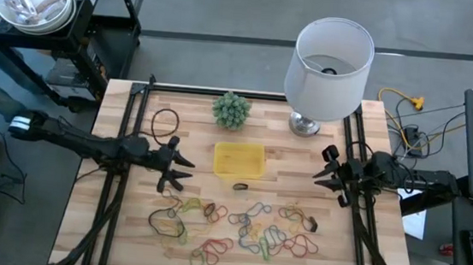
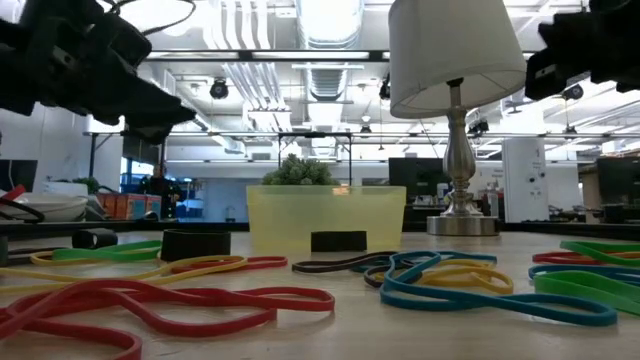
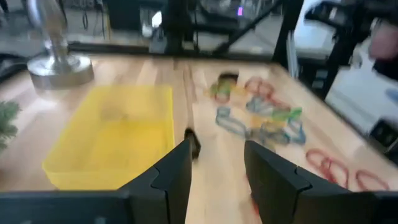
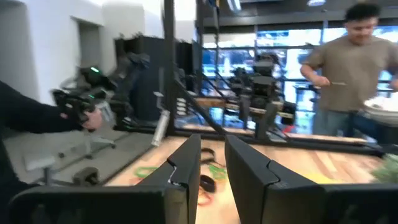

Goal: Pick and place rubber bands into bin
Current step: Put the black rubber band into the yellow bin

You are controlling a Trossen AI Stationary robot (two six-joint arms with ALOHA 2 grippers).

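While the left claw (image 1: 184, 167) hovers with fingers apart and empty just left of the yellow bin (image 1: 238, 160), the right claw (image 1: 326, 168) waits near the table's (image 1: 117, 225) right edge, fingers narrowly apart, holding nothing. The rubber bands (image 1: 241, 229) lie scattered on the table in front of the bin, one dark band (image 1: 240, 186) just beside it.

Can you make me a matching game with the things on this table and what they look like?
Things:
1. bin
2. lampshade
3. plant
4. rubber bands

Looks:
a. white, standing tall at the back
b. many colours, scattered on the front of the table
c. yellow, in the middle
d. green and bushy

Pairs: 1-c, 2-a, 3-d, 4-b
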